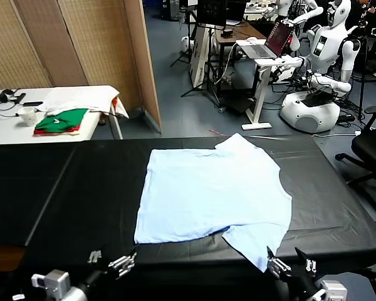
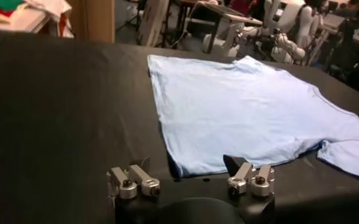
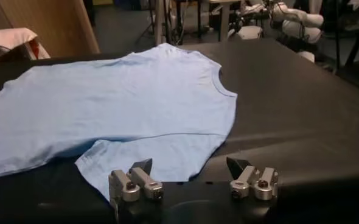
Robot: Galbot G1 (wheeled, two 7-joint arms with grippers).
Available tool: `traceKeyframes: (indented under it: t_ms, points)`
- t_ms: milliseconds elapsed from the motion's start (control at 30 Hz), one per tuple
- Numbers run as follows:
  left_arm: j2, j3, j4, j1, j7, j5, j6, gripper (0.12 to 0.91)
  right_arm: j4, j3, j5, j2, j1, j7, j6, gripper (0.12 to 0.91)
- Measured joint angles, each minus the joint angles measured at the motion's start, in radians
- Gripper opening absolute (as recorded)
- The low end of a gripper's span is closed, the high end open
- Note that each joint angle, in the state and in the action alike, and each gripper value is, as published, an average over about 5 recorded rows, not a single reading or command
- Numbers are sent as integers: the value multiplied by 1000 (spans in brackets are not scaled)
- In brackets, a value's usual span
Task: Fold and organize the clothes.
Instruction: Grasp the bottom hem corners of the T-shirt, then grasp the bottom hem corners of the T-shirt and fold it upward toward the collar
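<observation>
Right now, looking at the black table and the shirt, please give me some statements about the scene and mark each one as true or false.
1. The blue T-shirt lies spread flat on the black table. True.
2. The left tool is shut on the shirt's hem. False: it is open, at the near table edge, holding nothing.
3. The right tool is open near the shirt's near sleeve. True.
4. The shirt is already folded in half. False: it is unfolded, both sleeves out.
5. Green and red folded clothes sit on the black table. False: they are on the white table behind.
</observation>
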Motion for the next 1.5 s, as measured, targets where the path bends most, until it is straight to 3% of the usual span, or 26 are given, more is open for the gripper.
traceKeyframes:
  t_ms: [300, 467, 567, 767, 867, 1033, 1133, 1500]
  points:
    - [-39, 51, 72, -53, -2, 52, -15, 907, -39, -17, -8, 11, 20, 2, -1, 905]
    - [-55, 74, 96, -69, -2, 58, -16, 883, -59, -32, -19, 17, 24, -1, 5, 835]
    - [-59, 80, 105, -74, -2, 61, -18, 805, -64, -38, -22, 19, 25, -2, 8, 688]
    - [-64, 88, 110, -72, -2, 67, -21, 648, -68, -45, -24, 20, 25, -4, 11, 286]
    - [-66, 91, 111, -71, -2, 72, -22, 514, -70, -47, -25, 21, 21, -5, 16, 160]
    - [-74, 94, 121, -78, -2, 80, -27, 237, -66, -45, -27, 22, 9, -6, 21, 141]
    - [-81, 96, 128, -83, -3, 84, -31, 160, -51, -42, -29, 23, -5, -4, 15, 141]
    - [-109, 75, 52, -2, -36, 146, -41, 145, 62, -20, -43, 16, -121, 9, -34, 141]
